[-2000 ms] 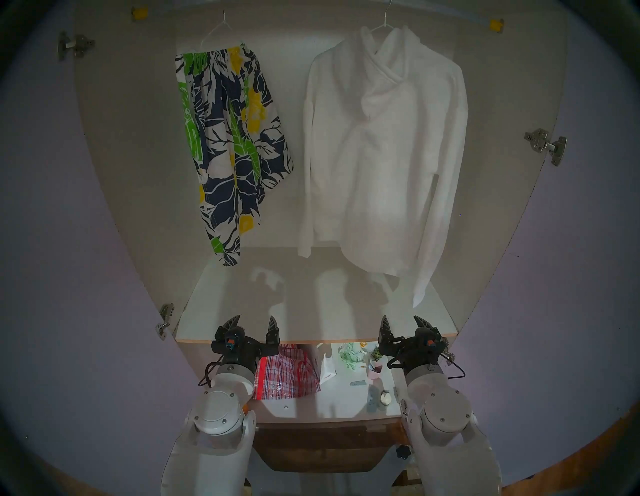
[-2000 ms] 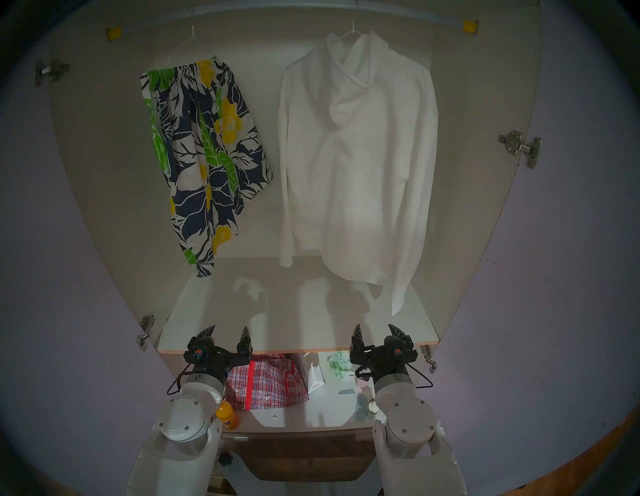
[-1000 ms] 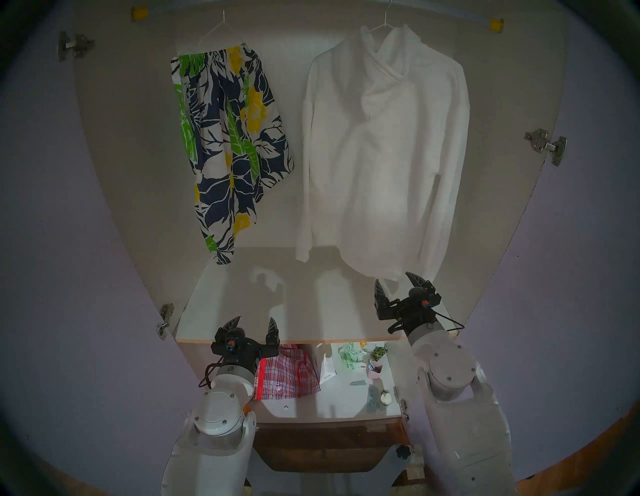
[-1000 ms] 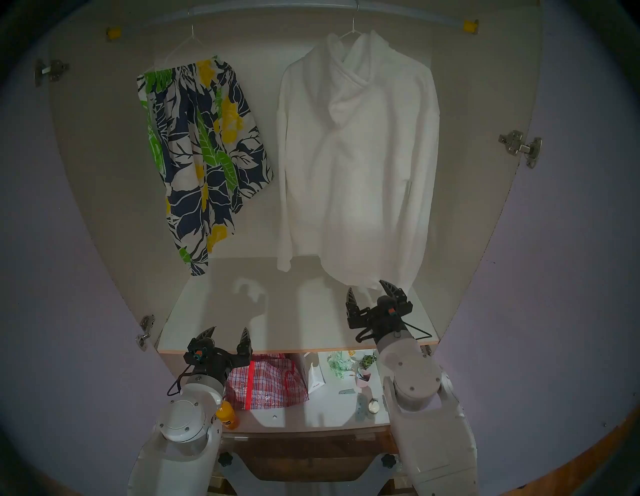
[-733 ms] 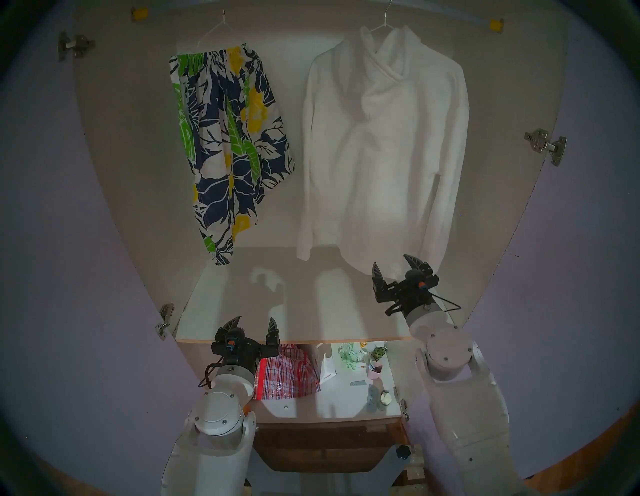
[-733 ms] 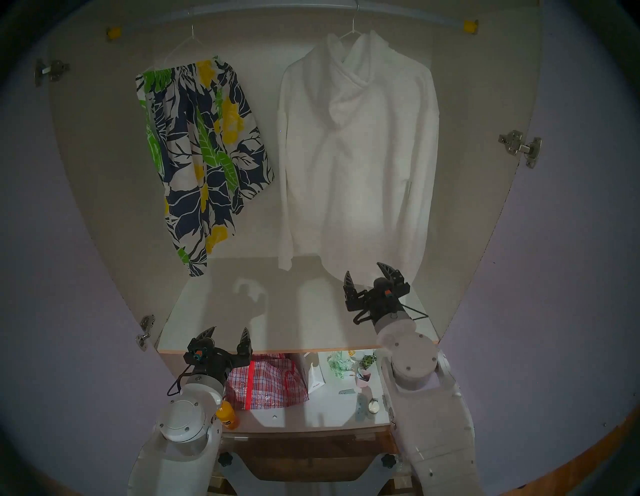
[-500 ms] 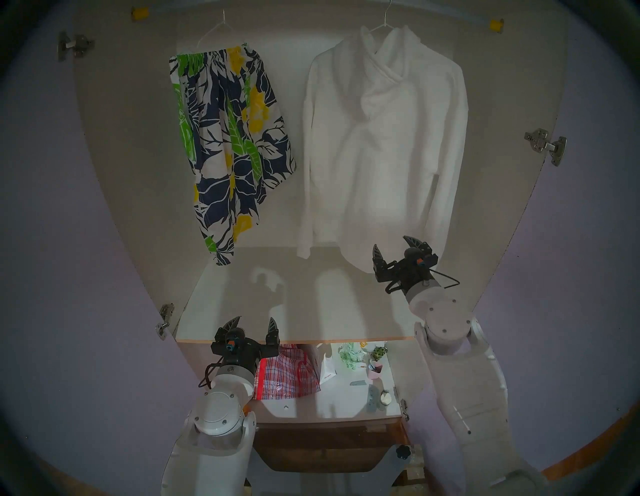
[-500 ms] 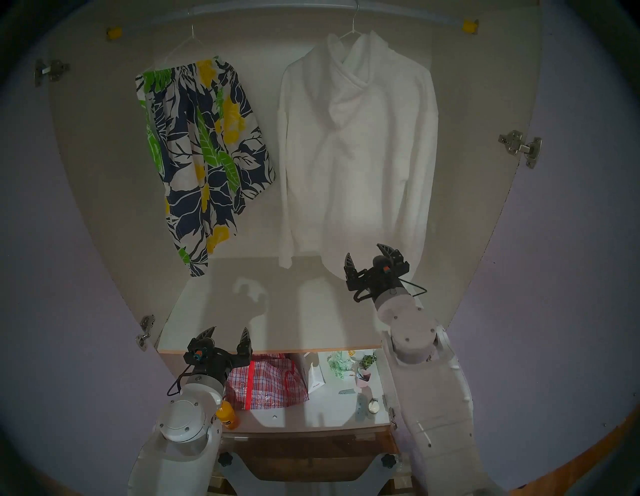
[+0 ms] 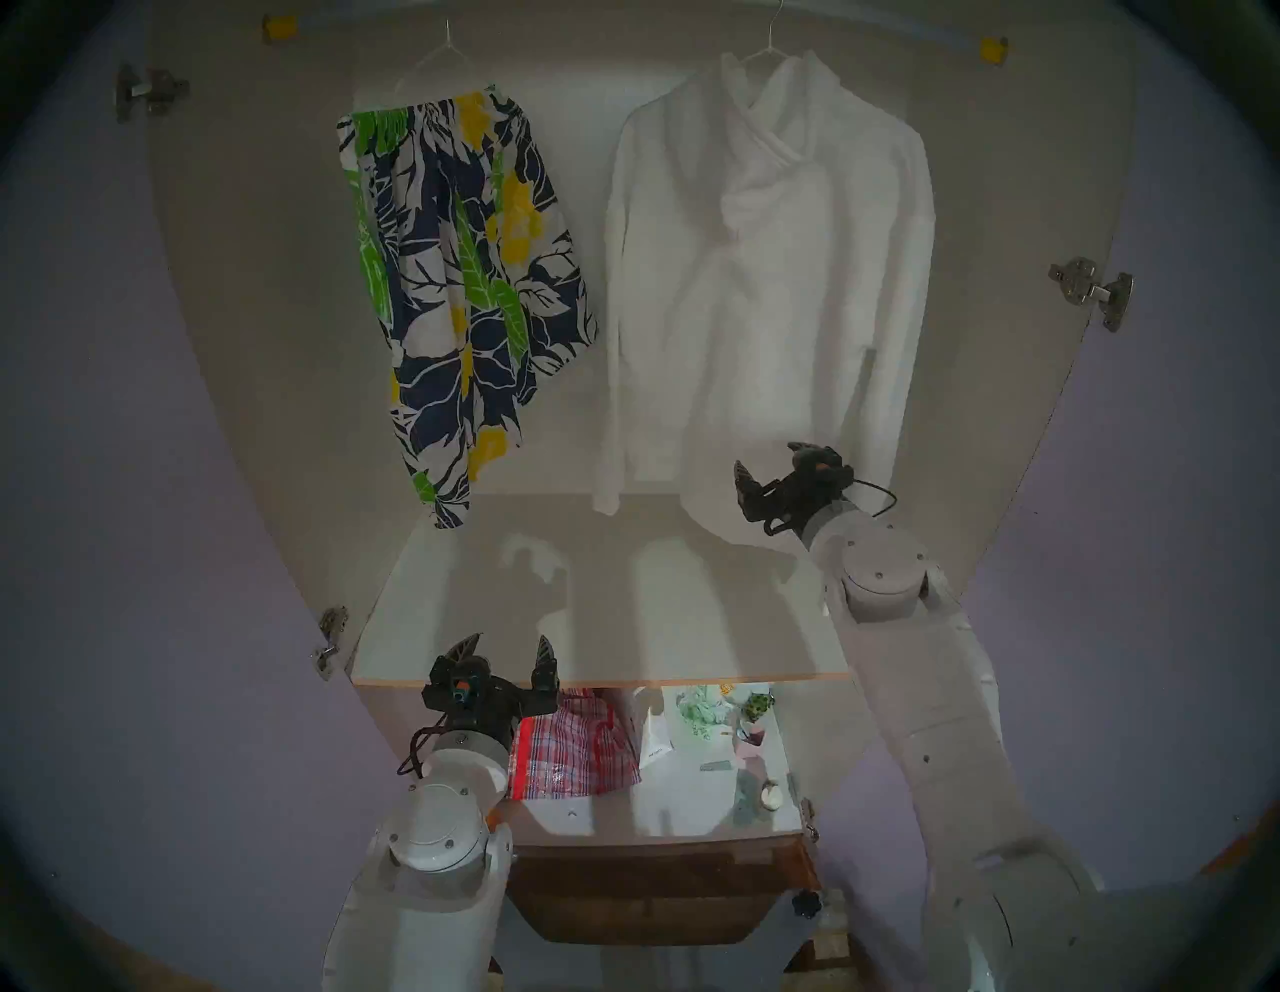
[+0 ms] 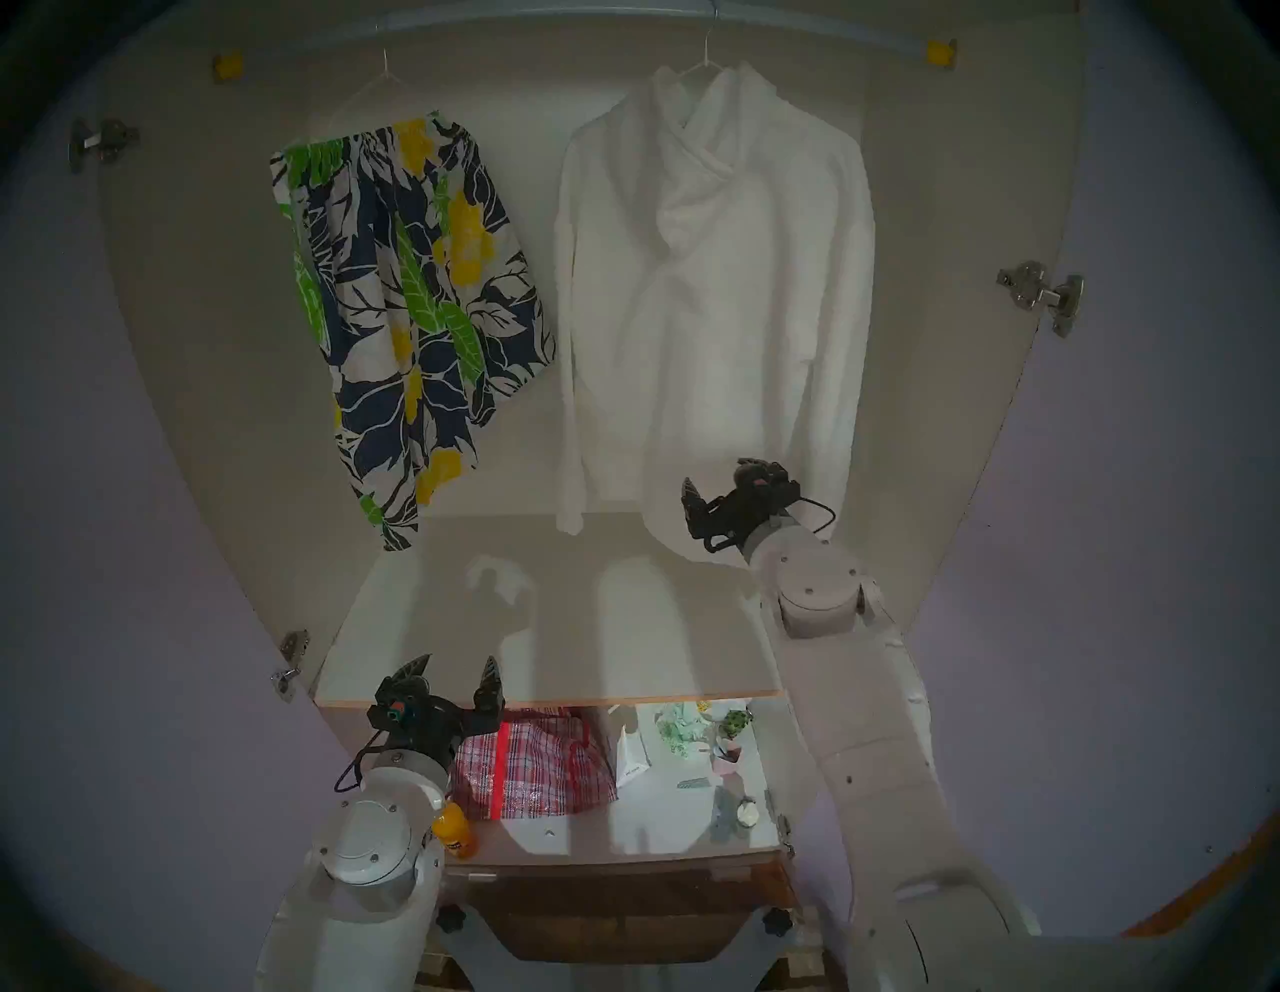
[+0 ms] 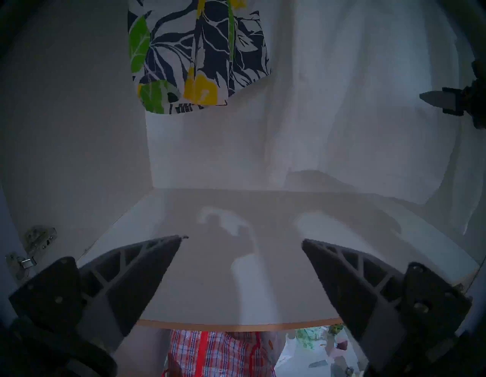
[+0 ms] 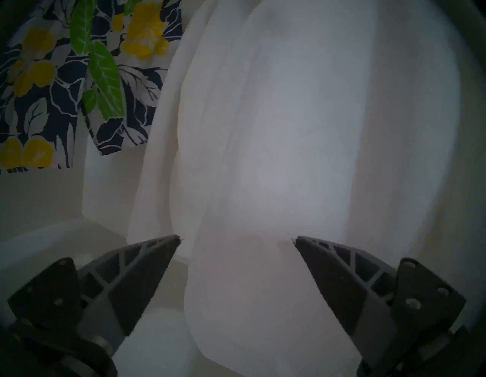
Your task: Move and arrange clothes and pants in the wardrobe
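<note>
The right gripper [image 9: 772, 471] is spread wide and holds nothing, its 2 fingers [image 12: 147, 266] straddling the lower hem region of the white hoodie [image 9: 762, 277], which fills the right wrist view directly ahead of it. Whether the tips already touch the cloth cannot be told; in the head views they overlap the hem near the right sleeve.

The hoodie hangs above and ahead of this gripper on a thin white hanger [image 9: 765, 52], hooked over the wardrobe rail [image 10: 831, 31]. Up and to the gripper's left hang the floral shorts [image 9: 464, 291], on their own thin hanger [image 9: 443, 59], just beside the hoodie's left sleeve but apart from it. Below the gripper lies the white shelf [image 9: 485, 623] of the wardrobe [image 9: 242, 346].

The left gripper [image 9: 505, 654] is also released and empty, low at the shelf's front edge, well to the left of the working hand; a red plaid bag [image 9: 575, 748] sits under it on the lower level.

Risks, as I judge them:
1. Closing here may pinch only 1 loose layer, so the hoodie would stretch or slide off the hanger instead of moving along the rail.
2. A sideways pull from this low would swing the garment, and the thin hook could jump off the rail.
3. A leftward sweep could catch the sleeve or drag the hoodie into the shorts, tangling both.
4. The dangling right sleeve could snag on the wrist.
</note>
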